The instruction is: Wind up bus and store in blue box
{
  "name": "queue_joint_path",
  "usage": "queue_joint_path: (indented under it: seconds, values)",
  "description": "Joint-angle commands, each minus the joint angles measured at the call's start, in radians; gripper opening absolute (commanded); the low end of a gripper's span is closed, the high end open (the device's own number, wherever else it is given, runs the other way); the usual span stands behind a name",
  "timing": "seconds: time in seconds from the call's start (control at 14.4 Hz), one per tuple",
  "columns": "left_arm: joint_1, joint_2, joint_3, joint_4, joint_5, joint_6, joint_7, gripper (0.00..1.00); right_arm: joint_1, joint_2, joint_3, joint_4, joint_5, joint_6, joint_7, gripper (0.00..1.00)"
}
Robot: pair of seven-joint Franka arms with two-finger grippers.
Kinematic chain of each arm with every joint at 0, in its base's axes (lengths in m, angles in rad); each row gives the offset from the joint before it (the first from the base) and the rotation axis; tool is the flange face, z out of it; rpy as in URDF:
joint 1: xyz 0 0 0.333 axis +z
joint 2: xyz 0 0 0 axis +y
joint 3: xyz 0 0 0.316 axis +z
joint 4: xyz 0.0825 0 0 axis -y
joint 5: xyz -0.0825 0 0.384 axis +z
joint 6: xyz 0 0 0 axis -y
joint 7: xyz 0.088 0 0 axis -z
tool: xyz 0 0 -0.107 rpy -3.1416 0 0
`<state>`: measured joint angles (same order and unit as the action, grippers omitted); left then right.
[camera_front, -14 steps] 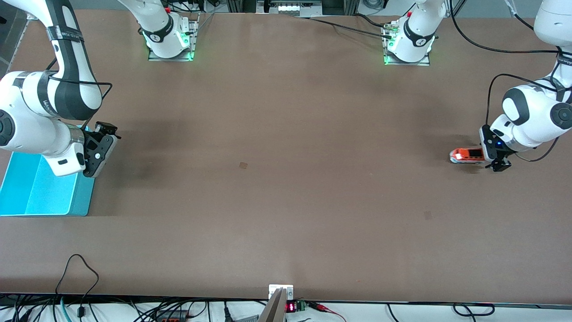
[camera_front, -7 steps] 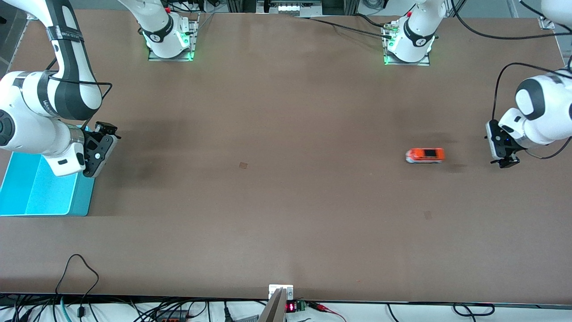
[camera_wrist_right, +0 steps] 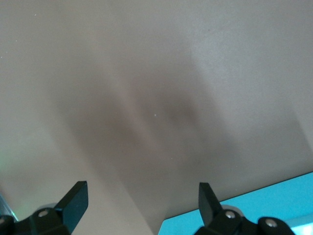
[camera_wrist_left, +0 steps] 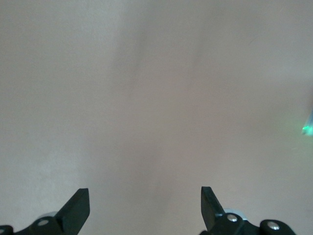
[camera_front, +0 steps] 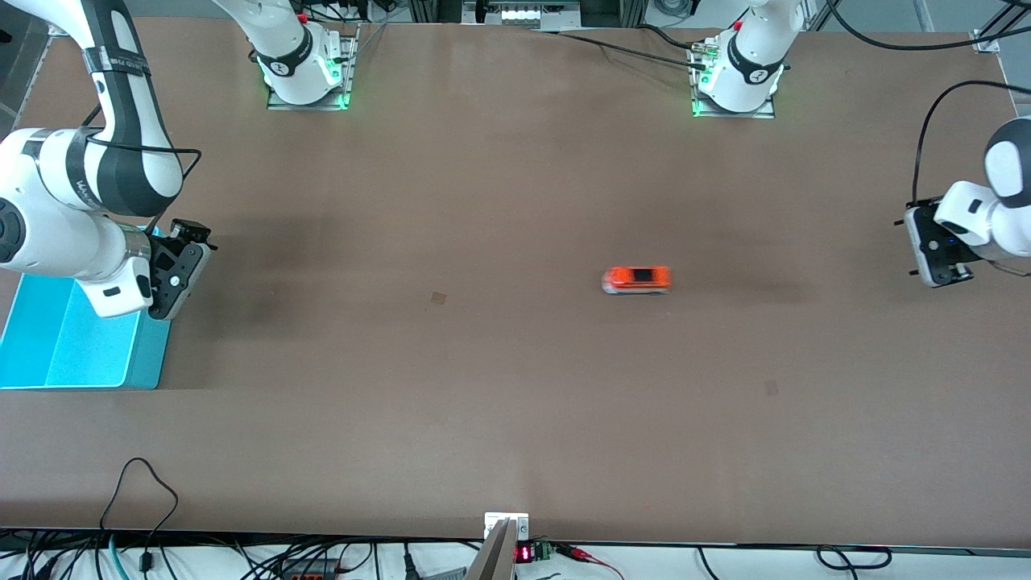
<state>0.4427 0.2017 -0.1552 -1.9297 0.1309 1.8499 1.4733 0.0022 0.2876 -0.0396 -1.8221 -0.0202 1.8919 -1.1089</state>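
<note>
The bus (camera_front: 636, 279) sits on bare table (camera_front: 515, 403), roughly mid-depth between the base-side edge and the camera-side edge, a bit toward the left arm's end from centre. It's smeared lengthwise in the front view, so you can read it as rolling on its own spring, long axis running along the table toward the right arm's end. Nothing touches it; both grippers are well apart from it.

Left gripper (camera_wrist_left: 145, 210) hangs over the table near the edge at the left arm's end, fingers spread wide w/ nothing between them: let go, clear of the bus's lane. Its wrist view shows only bare tabletop, no bus. That fits an arm that's done its part and is out of the way.

Right gripper (camera_wrist_right: 142, 208) hovers over the table-side rim of the blue box (camera_front: 48, 346), also spread wide and empty, tilted toward the centre. The box sits against the edge at the right arm's end, slightly nearer the camera than the bus's line. You've got that arm parked as the catcher: wind-up looks done, storing isn't.

Next call, as I judge it: wait till the bus stops or comes in reach, then pinch it across its narrow sides. Risk: it veers or stalls short, so you'd need a long reach.
</note>
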Motion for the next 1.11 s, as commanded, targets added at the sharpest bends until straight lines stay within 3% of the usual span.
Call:
queue_joint_path:
  seconds: [0.0, 0.35, 0.76, 1.04]
  values:
    - [0.008, -0.047, -0.056, 0.07, 0.007, -0.154, -0.144, 1.0, -0.008, -0.013, 0.004, -0.011, -0.01, 0.001, -0.008, 1.0]
    - [0.007, -0.056, -0.109, 0.165, 0.007, -0.308, -0.379, 1.0, -0.022, -0.005, 0.003, -0.011, -0.01, 0.001, -0.019, 1.0]
    - [0.007, -0.125, -0.193, 0.167, 0.007, -0.394, -0.649, 1.0, -0.024, -0.005, 0.003, -0.011, -0.009, 0.001, -0.02, 1.0]
    - [0.007, -0.148, -0.211, 0.173, 0.001, -0.426, -0.856, 1.0, -0.024, -0.005, 0.003, -0.011, -0.009, 0.001, -0.019, 1.0]
